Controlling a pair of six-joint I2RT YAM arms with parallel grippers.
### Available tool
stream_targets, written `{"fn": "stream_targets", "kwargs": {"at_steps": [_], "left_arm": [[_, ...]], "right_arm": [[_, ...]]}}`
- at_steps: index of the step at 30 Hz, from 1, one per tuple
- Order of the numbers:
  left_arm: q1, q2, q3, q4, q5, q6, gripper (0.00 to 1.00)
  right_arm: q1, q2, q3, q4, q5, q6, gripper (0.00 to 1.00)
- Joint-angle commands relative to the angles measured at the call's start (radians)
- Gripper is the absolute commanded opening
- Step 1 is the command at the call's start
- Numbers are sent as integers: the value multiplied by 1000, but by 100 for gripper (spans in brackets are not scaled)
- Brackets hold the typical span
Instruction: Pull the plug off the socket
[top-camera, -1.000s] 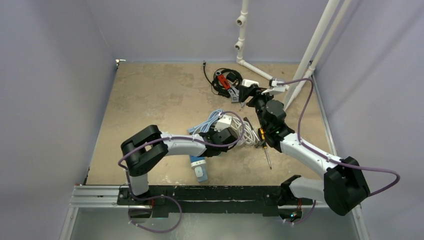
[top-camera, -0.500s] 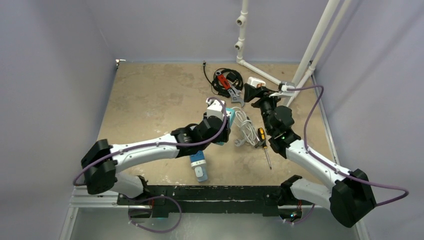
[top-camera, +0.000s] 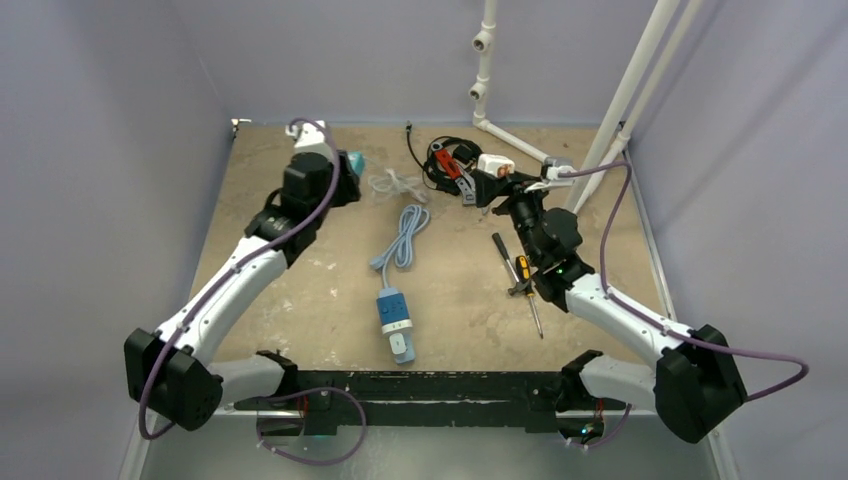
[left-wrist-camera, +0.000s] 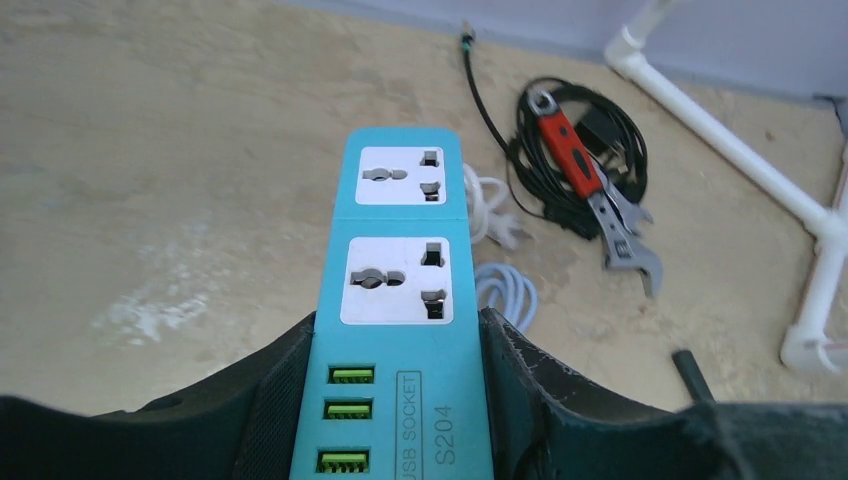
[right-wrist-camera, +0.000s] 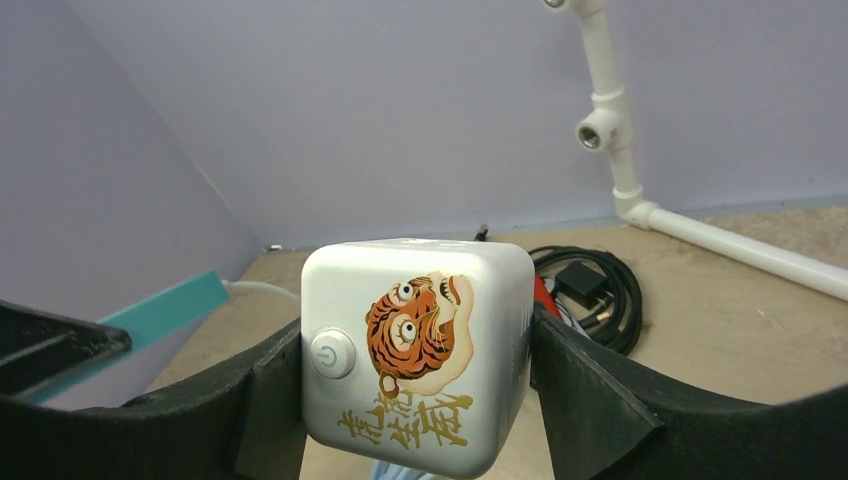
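Note:
My left gripper (top-camera: 335, 175) is shut on a teal power strip (left-wrist-camera: 400, 300) at the far left, above the table. The strip's two white sockets (left-wrist-camera: 395, 280) are empty in the left wrist view. Its teal end also shows in the top view (top-camera: 354, 162) and the right wrist view (right-wrist-camera: 160, 305). My right gripper (top-camera: 490, 182) is shut on a white cube plug with a tiger print (right-wrist-camera: 415, 350), held at the back middle (top-camera: 495, 163), well apart from the strip. A white cord (top-camera: 395, 183) lies coiled between them.
A blue cable (top-camera: 403, 235) runs to a blue-and-white unit (top-camera: 393, 318) near the front. A screwdriver (top-camera: 520, 275) lies right of centre. A red wrench (top-camera: 455, 170) and a black cable coil (top-camera: 440, 155) lie at the back. White pipes (top-camera: 520, 140) stand at the back right.
My left arm has swung from the table's middle to the far left with the teal strip, dragging the white cord along. The right gripper with the cube has barely moved.

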Motion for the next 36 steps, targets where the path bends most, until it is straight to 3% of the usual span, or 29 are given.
{"fn": "stream_targets", "kwargs": {"at_steps": [1, 6, 11, 14, 21, 26, 31, 36], "left_arm": [[148, -85, 44, 103, 52, 47, 0], [334, -64, -23, 139, 130, 29, 0], [419, 29, -44, 72, 169, 97, 0], [451, 124, -33, 24, 164, 134, 0], [507, 346, 25, -26, 304, 135, 0], [508, 403, 20, -6, 412, 106, 0], [510, 444, 28, -2, 409, 98, 28], [532, 482, 45, -12, 451, 88, 50]], "right_arm": [[33, 34, 95, 99, -72, -61, 0], [172, 174, 226, 59, -35, -123, 0], [209, 388, 403, 18, -195, -113, 0], [226, 549, 545, -51, -241, -110, 0], [275, 826, 784, -182, -329, -78, 0], [303, 958, 902, -253, -347, -23, 5], [316, 1040, 963, -282, -307, 24, 16], [316, 1100, 1001, -284, -302, 33, 34]]}}
